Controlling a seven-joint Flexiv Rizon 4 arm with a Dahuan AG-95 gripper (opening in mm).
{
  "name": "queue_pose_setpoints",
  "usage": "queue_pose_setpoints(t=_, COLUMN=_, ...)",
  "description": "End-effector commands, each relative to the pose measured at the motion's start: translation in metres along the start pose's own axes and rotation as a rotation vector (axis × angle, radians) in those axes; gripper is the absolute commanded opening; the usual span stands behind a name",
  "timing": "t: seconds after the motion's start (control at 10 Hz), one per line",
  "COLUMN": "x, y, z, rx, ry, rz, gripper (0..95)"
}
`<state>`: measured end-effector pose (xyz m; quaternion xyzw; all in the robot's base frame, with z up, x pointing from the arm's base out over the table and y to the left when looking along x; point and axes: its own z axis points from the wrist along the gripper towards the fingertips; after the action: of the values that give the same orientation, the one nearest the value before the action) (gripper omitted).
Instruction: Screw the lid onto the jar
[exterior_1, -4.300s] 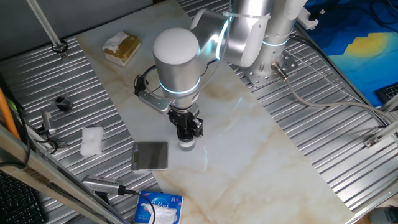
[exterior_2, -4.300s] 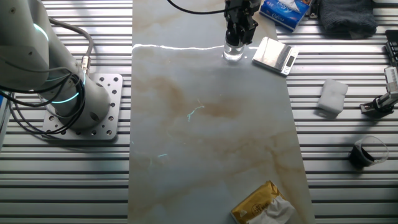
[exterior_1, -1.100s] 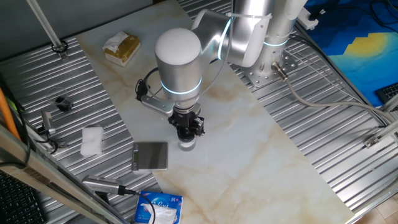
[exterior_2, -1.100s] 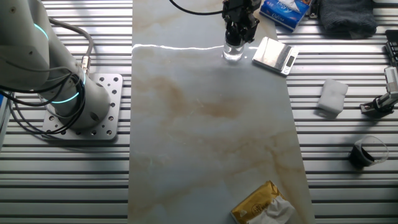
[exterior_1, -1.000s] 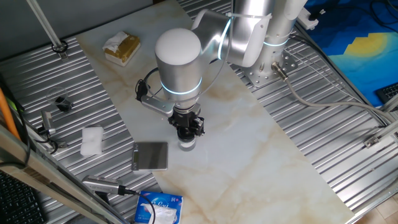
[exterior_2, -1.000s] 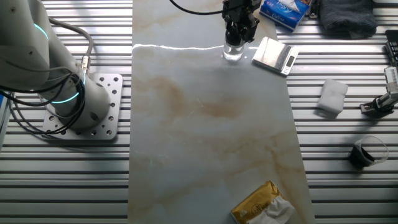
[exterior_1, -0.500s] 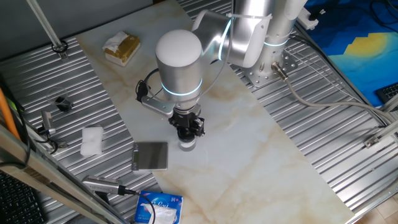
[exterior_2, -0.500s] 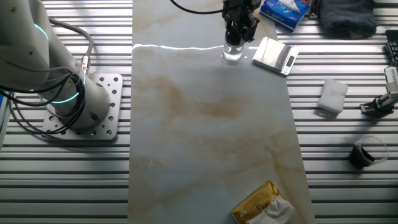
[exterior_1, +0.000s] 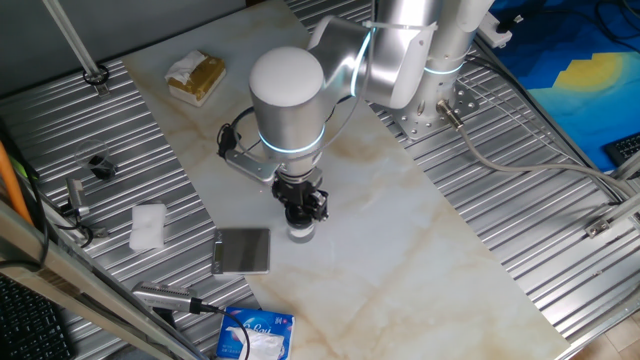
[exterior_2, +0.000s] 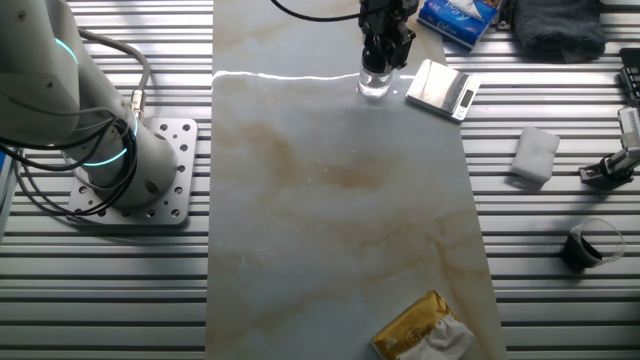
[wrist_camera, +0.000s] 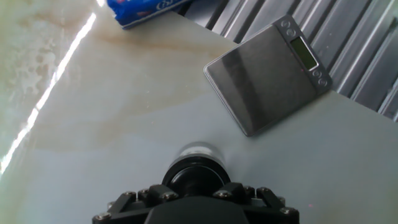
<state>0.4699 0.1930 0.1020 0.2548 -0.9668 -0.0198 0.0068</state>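
Observation:
The jar (exterior_1: 300, 232) is small and clear and stands upright on the marble tabletop, next to a grey scale. In the other fixed view the jar (exterior_2: 374, 85) sits near the top of the picture. The black lid (wrist_camera: 193, 176) rests on top of the jar (wrist_camera: 198, 151), whose glass rim shows just beyond it. My gripper (exterior_1: 302, 208) points straight down over the jar and is shut on the lid. In the hand view my gripper (wrist_camera: 193, 186) hides most of the lid. How far the lid is threaded on cannot be seen.
The grey scale (exterior_1: 242, 250) (wrist_camera: 264, 71) lies close beside the jar. A blue packet (exterior_1: 255, 332) sits beyond it at the table edge. A white block (exterior_1: 148, 226) and small black parts (exterior_2: 605, 170) lie on the ribbed metal. A yellow packet (exterior_1: 196, 76) is far off.
The wrist above the jar has turned slightly since the oldest frames. The jar, the lid and the gripper stay in the same spot.

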Motion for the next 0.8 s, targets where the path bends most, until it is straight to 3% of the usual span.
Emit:
queue_pose_setpoints(t=0.1, x=-0.0002, y=0.0000, z=0.0007, rx=-0.002, ry=0.000, rz=0.063, gripper=0.0)
queue_pose_setpoints(t=0.8, x=0.0001, y=-0.0003, z=0.0004, rx=-0.025, ry=-0.002, rz=0.317, gripper=0.0)
